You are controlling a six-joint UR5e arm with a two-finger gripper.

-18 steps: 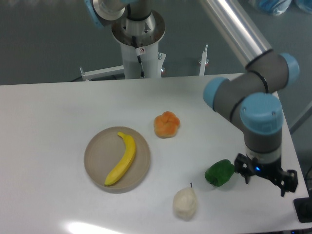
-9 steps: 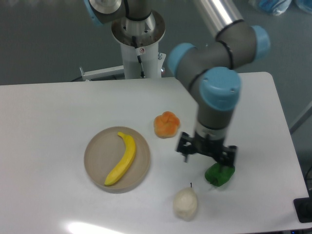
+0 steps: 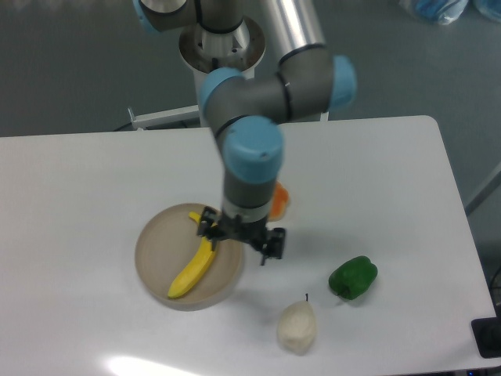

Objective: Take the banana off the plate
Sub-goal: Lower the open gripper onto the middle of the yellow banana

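Note:
The yellow banana lies on the round beige plate at the left middle of the table; a part just below its upper tip is hidden behind my gripper. My gripper hangs over the plate's right edge, just right of the banana's upper part. Its fingers stand apart and hold nothing.
An orange fruit is partly hidden behind the arm, right of the plate. A green pepper lies at the right front. A whitish pear-shaped fruit lies near the front edge. The robot base stands at the back.
The arm has swung left across the table, from beside the green pepper to over the plate's right edge. The fruits and the plate have not moved.

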